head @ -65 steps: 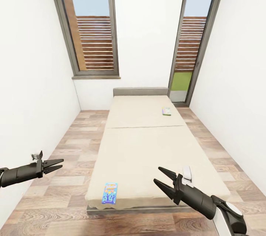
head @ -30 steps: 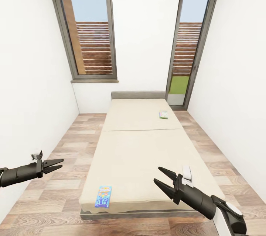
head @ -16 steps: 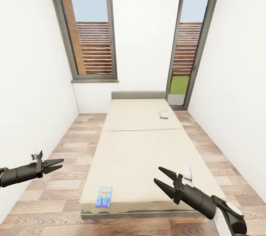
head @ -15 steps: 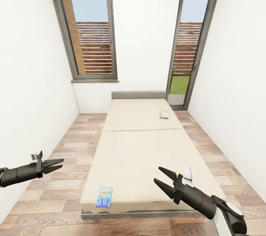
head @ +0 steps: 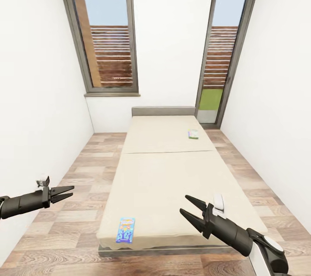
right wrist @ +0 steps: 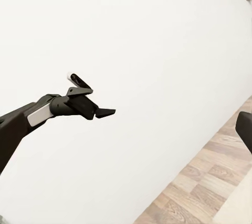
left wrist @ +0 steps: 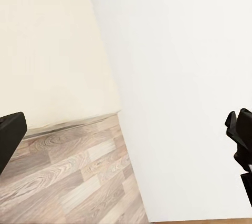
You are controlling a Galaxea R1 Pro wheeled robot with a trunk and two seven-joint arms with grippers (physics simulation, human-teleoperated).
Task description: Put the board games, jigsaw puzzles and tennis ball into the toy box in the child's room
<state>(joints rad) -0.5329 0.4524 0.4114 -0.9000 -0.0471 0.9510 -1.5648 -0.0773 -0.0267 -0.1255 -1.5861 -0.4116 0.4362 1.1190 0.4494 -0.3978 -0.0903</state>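
Observation:
A beige bed (head: 172, 168) with a low grey headboard runs away from me in the head view. A blue board game (head: 125, 229) lies flat near the bed's front left corner. A second, pale board game (head: 193, 134) lies far up the bed on its right side. My left gripper (head: 69, 191) hangs open over the floor left of the bed, holding nothing. My right gripper (head: 186, 207) is open above the bed's front right part, also holding nothing. The right wrist view catches the left gripper (right wrist: 107, 112) against a white wall. The toy box, table, jigsaw puzzles and tennis ball are out of view.
White walls close in on both sides. Strips of wood-plank floor (head: 82, 181) run along each side of the bed. A tall grey-framed window (head: 106, 30) and a glass door (head: 222, 51) stand in the far wall. The left wrist view shows the mattress edge (left wrist: 47, 77), floor and wall.
The whole picture has shifted slightly, so the camera moved: the bed sits a little further right than half a second ago. Both grippers keep their places and stay open.

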